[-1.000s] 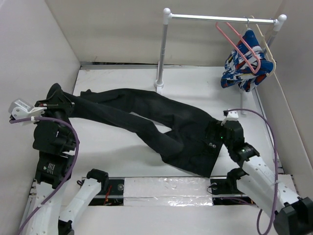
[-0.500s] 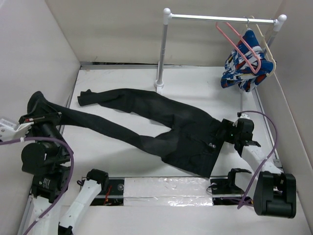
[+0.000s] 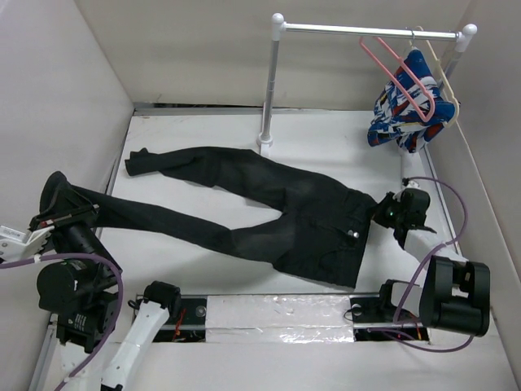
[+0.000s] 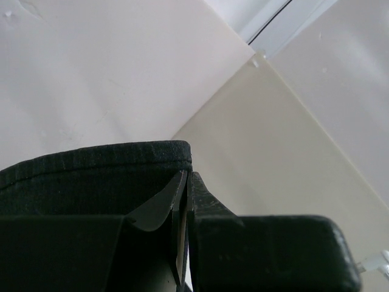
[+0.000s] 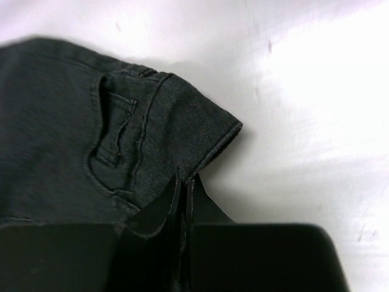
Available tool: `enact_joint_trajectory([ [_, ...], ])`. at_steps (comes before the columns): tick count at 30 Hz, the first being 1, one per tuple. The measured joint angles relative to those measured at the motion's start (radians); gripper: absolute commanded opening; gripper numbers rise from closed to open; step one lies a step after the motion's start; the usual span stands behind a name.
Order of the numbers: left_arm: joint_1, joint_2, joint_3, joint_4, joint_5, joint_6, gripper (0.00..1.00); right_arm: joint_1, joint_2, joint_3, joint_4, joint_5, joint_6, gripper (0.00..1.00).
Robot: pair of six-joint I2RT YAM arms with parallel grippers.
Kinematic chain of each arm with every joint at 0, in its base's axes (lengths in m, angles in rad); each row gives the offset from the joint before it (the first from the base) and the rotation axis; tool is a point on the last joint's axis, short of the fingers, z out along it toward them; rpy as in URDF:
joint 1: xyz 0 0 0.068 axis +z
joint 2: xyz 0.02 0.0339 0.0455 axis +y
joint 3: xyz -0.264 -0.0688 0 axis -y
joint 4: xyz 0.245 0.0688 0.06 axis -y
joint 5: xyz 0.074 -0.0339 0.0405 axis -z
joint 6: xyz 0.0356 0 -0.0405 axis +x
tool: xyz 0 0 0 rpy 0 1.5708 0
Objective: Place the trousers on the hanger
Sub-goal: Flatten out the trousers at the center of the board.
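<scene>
Left gripper (image 4: 187, 180) clamped on a leg hem, right gripper (image 5: 185, 182) on the waistband; draws the trousers (image 3: 277, 204) straighter than before, hanger (image 3: 383, 69) not yet approached.

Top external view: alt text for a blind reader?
Black trousers lie spread on the table, left gripper pinching a leg cuff, right gripper pinching the waistband. The pink hanger hangs on the rail, back right.

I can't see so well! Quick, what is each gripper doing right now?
Left gripper: closed, holding the trousers by a leg hem.
Right gripper: closed, holding the trousers by the waistband.
</scene>
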Motion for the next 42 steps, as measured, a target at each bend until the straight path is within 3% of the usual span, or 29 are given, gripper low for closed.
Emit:
enact_joint_trajectory([
  [6, 0.000, -0.029, -0.055, -0.029, 0.009, -0.018, 0.00, -0.040, 0.085, 0.210, 0.015, 0.045, 0.014, 0.00],
  [7, 0.000, -0.032, -0.061, -0.030, 0.009, -0.018, 0.00, -0.045, 0.111, 0.262, 0.013, 0.060, 0.016, 0.05],
  [8, 0.000, -0.034, -0.066, -0.031, 0.009, -0.018, 0.00, -0.051, 0.135, 0.311, 0.018, 0.071, 0.018, 0.19],
  [9, 0.000, -0.036, -0.070, -0.035, 0.008, -0.019, 0.00, -0.057, 0.156, 0.349, 0.027, 0.082, 0.024, 0.59],
  [10, -0.001, -0.037, -0.073, -0.039, 0.006, -0.019, 0.01, -0.063, 0.173, 0.377, 0.035, 0.093, 0.030, 0.75],
  [12, -0.003, -0.037, -0.074, -0.046, 0.000, -0.019, 0.10, -0.067, 0.187, 0.407, 0.039, 0.106, 0.027, 0.90],
  [13, -0.003, -0.037, -0.074, -0.044, -0.008, -0.020, 0.20, -0.067, 0.187, 0.410, 0.037, 0.114, 0.026, 0.91],
  [18, -0.003, -0.059, -0.092, -0.048, -0.045, -0.051, 0.48, -0.008, 0.053, 0.310, 0.033, 0.121, 0.021, 0.86],
  [20, -0.002, -0.076, -0.109, -0.053, -0.054, -0.067, 0.52, 0.018, -0.035, 0.242, 0.032, 0.116, 0.019, 0.82],
  [22, -0.003, -0.092, -0.120, -0.063, -0.058, -0.071, 0.52, 0.064, -0.139, 0.170, 0.032, 0.111, 0.006, 0.71],
  [27, -0.009, -0.100, -0.119, -0.086, -0.027, -0.085, 0.49, 0.237, -0.286, 0.091, 0.018, 0.071, -0.053, 0.11],
  [30, -0.009, -0.066, -0.110, -0.114, 0.038, -0.108, 0.47, 0.404, -0.301, 0.091, 0.012, 0.042, -0.093, 0.03],
  [34, -0.009, 0.086, -0.082, -0.141, 0.197, -0.154, 0.37, 0.723, -0.223, 0.147, 0.003, 0.066, -0.171, 0.08],
  [35, -0.009, 0.140, -0.074, -0.145, 0.243, -0.167, 0.36, 0.806, -0.182, 0.181, -0.004, 0.075, -0.194, 0.13],
  [36, -0.009, 0.196, -0.067, -0.154, 0.287, -0.174, 0.36, 0.882, -0.132, 0.224, -0.014, 0.088, -0.219, 0.27],
  [39, -0.010, 0.329, -0.065, -0.188, 0.394, -0.200, 0.28, 1.040, 0.019, 0.360, -0.022, 0.126, -0.282, 0.55],
  [42, -0.014, 0.436, -0.064, -0.256, 0.469, -0.228, 0.08, 1.122, 0.123, 0.433, -0.007, 0.142, -0.333, 0.56],
])
